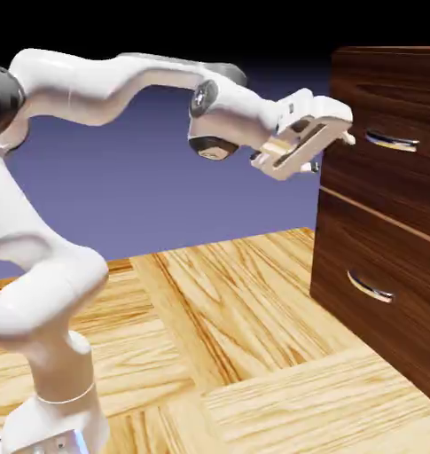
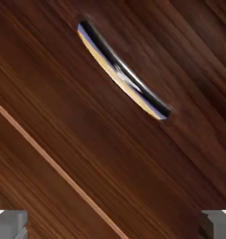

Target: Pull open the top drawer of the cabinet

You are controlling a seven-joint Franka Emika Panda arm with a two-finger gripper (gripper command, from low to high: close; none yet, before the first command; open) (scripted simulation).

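my end effector [image 1: 332, 152] is up by the cabinet [image 1: 378, 337], fingers spread wide w/ nothing btwn them. the top drawer [image 1: 387, 182] is shut, upper part of the cabinet, at abt 2 o'clock in the exterior view; its curved silver bar handle [image 1: 393, 141] is near my fingertips, not touching. in the hand view that handle slants from 11 o'clock twd 2 o'clock. lower drawer [image 1: 378, 257] is shut too, beneath it. wood-grain floor [image 1: 218, 337] spreads at 6 o'clock.

Dark brown wood-grain cabinet [image 1: 378, 204]
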